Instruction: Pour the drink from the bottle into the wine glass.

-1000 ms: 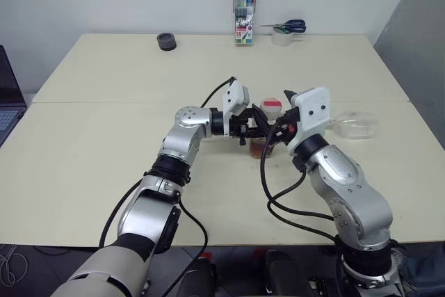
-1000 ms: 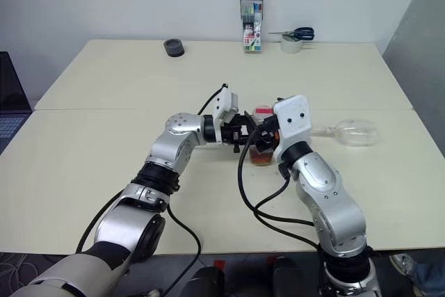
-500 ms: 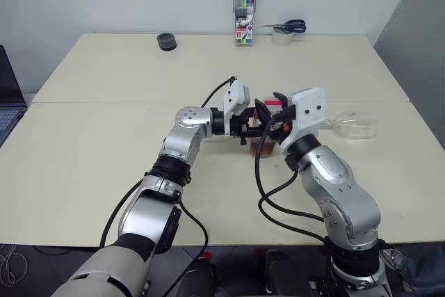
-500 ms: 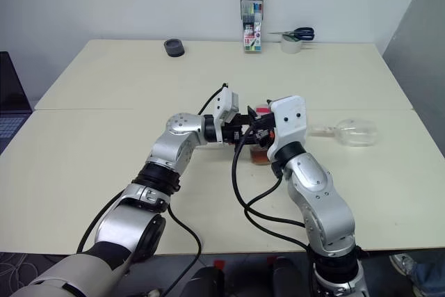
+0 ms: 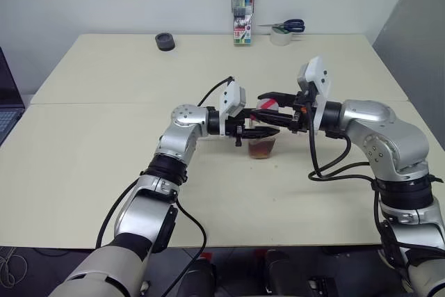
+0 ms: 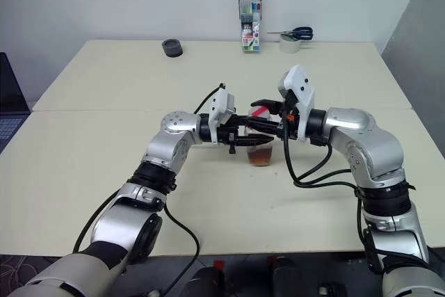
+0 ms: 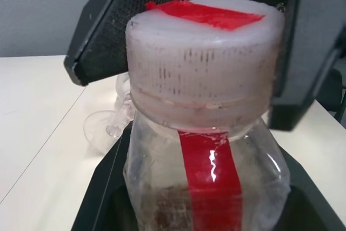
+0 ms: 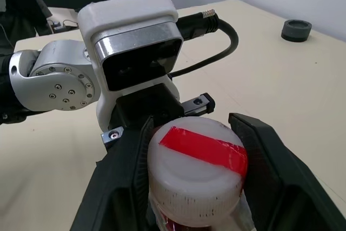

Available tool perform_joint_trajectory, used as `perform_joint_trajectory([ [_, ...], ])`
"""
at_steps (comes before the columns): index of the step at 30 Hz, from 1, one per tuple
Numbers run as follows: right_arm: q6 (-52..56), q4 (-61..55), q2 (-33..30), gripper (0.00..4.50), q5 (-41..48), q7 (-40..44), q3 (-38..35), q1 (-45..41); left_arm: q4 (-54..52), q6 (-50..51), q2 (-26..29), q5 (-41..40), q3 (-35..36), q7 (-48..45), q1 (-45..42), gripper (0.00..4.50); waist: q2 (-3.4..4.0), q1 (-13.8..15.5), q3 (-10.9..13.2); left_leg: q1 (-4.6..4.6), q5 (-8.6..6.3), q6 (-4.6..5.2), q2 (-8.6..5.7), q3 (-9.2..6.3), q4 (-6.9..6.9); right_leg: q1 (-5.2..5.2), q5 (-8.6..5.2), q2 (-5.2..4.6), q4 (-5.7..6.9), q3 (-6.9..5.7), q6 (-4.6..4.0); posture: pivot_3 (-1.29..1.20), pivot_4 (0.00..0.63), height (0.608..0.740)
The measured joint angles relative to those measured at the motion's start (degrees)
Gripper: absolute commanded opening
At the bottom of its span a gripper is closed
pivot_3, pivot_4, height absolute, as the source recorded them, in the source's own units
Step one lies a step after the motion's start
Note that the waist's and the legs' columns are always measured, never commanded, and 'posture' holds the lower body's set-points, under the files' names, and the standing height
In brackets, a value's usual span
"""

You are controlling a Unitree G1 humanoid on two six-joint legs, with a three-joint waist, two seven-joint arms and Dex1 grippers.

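Bottle [image 5: 263,145] on table [image 5: 104,165], mid-front.

Both pincers crowd the bottle [image 5: 263,145]; table [image 5: 104,137] around open.

On the table [image 5: 104,144] stands one bottle [image 5: 263,138] with one cap [image 8: 195,165] and one red label strip [image 7: 210,177]. There is one wine glass [image 7: 111,124], one marker pack [image 5: 243,13], one pair of scissors [image 5: 286,26], one tape roll [image 5: 281,37] and one small black round object [image 5: 165,40]. Two grippers are counted: the left gripper [image 5: 259,132] and the right gripper [image 5: 270,105].
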Motion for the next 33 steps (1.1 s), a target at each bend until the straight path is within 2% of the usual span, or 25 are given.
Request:
perform_joint_trajectory([
  [2,-0.56,-2.19,0.33,3.88,-0.19,-1.68,0.03,1.40,-0.47,0.53,-0.29,-0.07,0.00,0.75,0.23,1.82,0.00,0.12,0.00,-0.05,0.05,-0.10,-0.02,-0.05,0.03,-0.01,0.00,-0.05,0.00,-0.02,0.00,0.00,0.150,0.740],
  [3,-0.64,-5.06,-0.19,3.91,-0.15,-2.71,-0.14,2.90,-0.98,0.84,-0.25,-0.20,0.01,0.89,0.59,1.82,0.00,0.33,0.00,-0.12,0.08,-0.15,-0.02,-0.15,0.07,-0.01,0.00,-0.07,-0.01,-0.06,0.00,0.00,0.150,0.740],
  [9,0.75,-16.45,0.41,3.91,-0.23,-10.92,-2.19,9.83,-2.49,1.52,-0.10,-0.56,0.01,0.68,1.38,1.81,0.00,0.52,0.00,-0.19,0.10,-0.19,-0.09,-0.11,0.15,-0.02,0.00,-0.11,-0.01,-0.02,0.01,0.00,0.150,0.740],
  [15,-1.92,-17.56,3.95,3.91,-4.98,-18.35,0.21,10.38,-2.48,1.78,-0.53,-0.57,0.03,0.85,1.37,1.80,0.00,0.12,0.00,-0.10,0.10,-0.18,-0.01,-0.10,0.10,-0.02,0.00,0.04,0.02,-0.02,0.01,0.00,0.150,0.740],
  [23,-4.95,-15.59,3.36,3.91,-8.05,-19.91,0.20,10.99,-2.30,1.77,-0.57,-0.55,0.00,0.72,1.37,1.80,0.00,0.18,0.00,-0.11,0.11,-0.19,-0.04,-0.08,0.10,-0.02,0.00,0.01,0.01,-0.01,0.01,0.00,0.150,0.740],
  [33,-2.16,-20.80,-0.08,3.91,-4.62,-19.78,-3.15,15.59,-1.78,1.76,-0.78,-0.45,-0.25,0.78,1.31,1.80,0.00,0.22,0.00,-0.12,0.08,-0.13,-0.03,-0.08,0.10,-0.02,0.00,0.02,0.00,-0.01,0.01,0.00,0.150,0.740],
])
